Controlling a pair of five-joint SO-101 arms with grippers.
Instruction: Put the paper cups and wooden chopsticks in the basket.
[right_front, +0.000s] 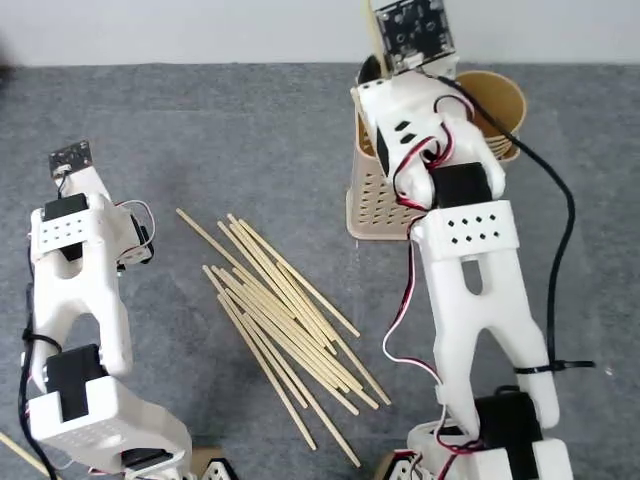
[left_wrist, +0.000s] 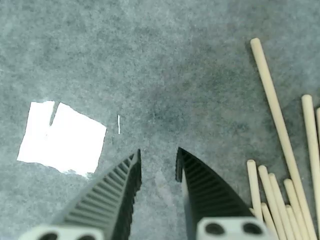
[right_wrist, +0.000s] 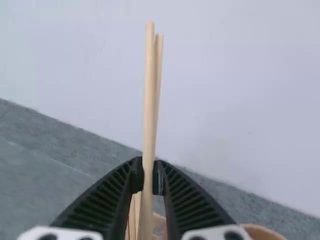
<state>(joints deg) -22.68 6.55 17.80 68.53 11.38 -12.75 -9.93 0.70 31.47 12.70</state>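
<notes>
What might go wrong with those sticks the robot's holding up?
The right gripper pinches two chopsticks low down, with most of their length standing above it. They may tip or slip as it opens and land outside the basket. The right arm also hangs close over the cup, so it might knock it. The pile on the table lies crisscrossed, and grabbing there may scatter sticks.
</notes>
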